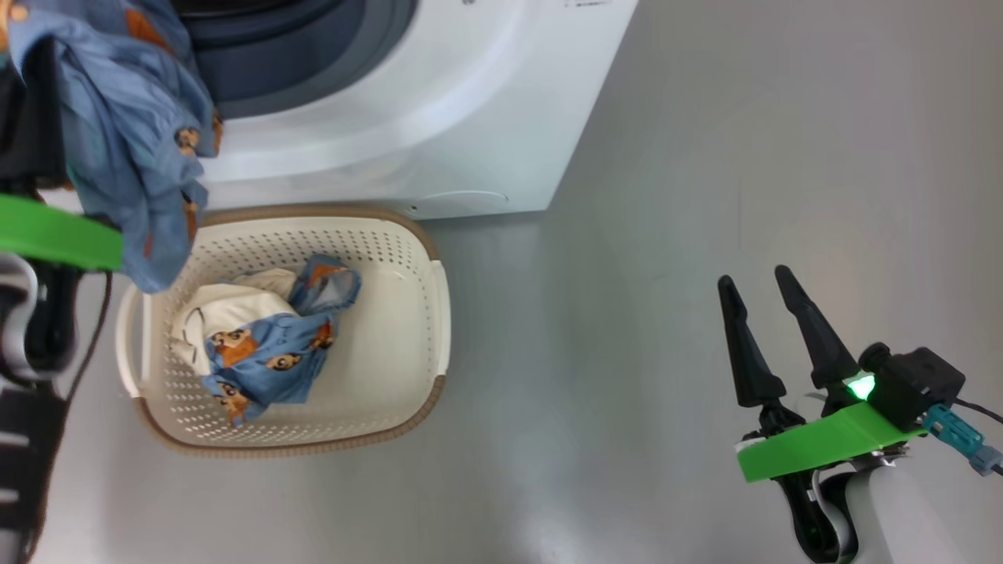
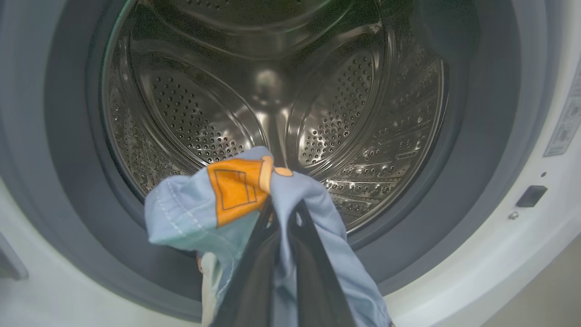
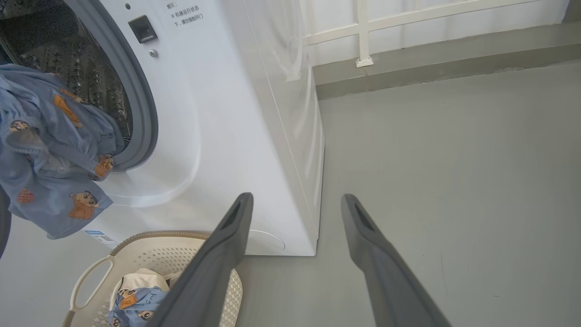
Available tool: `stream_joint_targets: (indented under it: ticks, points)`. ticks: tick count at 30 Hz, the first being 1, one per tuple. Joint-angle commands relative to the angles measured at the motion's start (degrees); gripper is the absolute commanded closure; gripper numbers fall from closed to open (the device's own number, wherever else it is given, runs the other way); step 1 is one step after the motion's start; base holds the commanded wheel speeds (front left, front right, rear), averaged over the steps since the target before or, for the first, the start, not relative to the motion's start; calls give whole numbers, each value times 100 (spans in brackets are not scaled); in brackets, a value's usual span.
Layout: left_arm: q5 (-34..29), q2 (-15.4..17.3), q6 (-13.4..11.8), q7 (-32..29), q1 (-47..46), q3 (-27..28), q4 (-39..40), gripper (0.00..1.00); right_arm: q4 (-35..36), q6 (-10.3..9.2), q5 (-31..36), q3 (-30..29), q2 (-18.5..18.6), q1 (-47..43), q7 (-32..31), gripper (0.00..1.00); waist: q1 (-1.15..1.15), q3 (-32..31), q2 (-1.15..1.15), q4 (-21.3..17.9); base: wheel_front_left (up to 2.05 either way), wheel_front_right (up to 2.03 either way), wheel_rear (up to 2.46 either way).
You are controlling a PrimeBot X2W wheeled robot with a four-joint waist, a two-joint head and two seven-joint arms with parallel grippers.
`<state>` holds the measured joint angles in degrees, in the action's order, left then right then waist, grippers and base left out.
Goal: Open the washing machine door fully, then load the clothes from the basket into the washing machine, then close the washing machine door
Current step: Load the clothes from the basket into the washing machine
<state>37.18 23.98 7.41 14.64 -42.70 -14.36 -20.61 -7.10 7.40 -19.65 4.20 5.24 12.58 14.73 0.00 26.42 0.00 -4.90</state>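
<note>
- The left gripper [image 2: 283,206] pinches a blue garment [image 2: 236,186] between its pressed-together fingers, right at the washer's [image 1: 439,117] open mouth, in front of the steel drum [image 2: 272,91].
- In the head view the garment hangs over the far left corner of the basket [image 1: 407,329].
- More clothes [image 1: 266,345], blue and cream, lie bunched in the basket, which sits on the floor [image 1: 705,157] just before the washer.
- The right gripper [image 1: 754,279] is spread, above the floor well right of the basket.
</note>
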Motion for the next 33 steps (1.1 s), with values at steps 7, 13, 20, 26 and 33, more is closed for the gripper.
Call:
stream_joint_targets:
  ticks: [7, 13, 20, 26, 33]
  points:
    - [314, 457, 8, 36, -1026, -362, -1005, 100, 162, 9, 81, 333, -112, 179, 27, 0, 0, 335, 0, -361, 0, 0, 0]
    - [548, 665, 8, 36, -1668, -721, -1772, 100, 174, 9, 67, 526, -167, 289, 27, 0, 0, 500, 0, -586, 0, 0, 0]
    - [706, 859, 8, 36, -2394, -1090, -2259, 100, 205, 9, 71, 644, -205, 362, 27, 0, 0, 724, 0, -757, 0, 0, 0]
    - [575, 960, 8, 36, -2934, -1037, -2089, 100, 249, 9, 83, 650, -223, 416, 27, 0, 0, 890, 0, -789, 0, 0, 0]
    - [-63, 919, 8, 36, -3136, -190, -1423, 100, 241, 9, 15, 686, -233, 555, 27, 0, 0, 1002, 0, -833, 0, 0, 0]
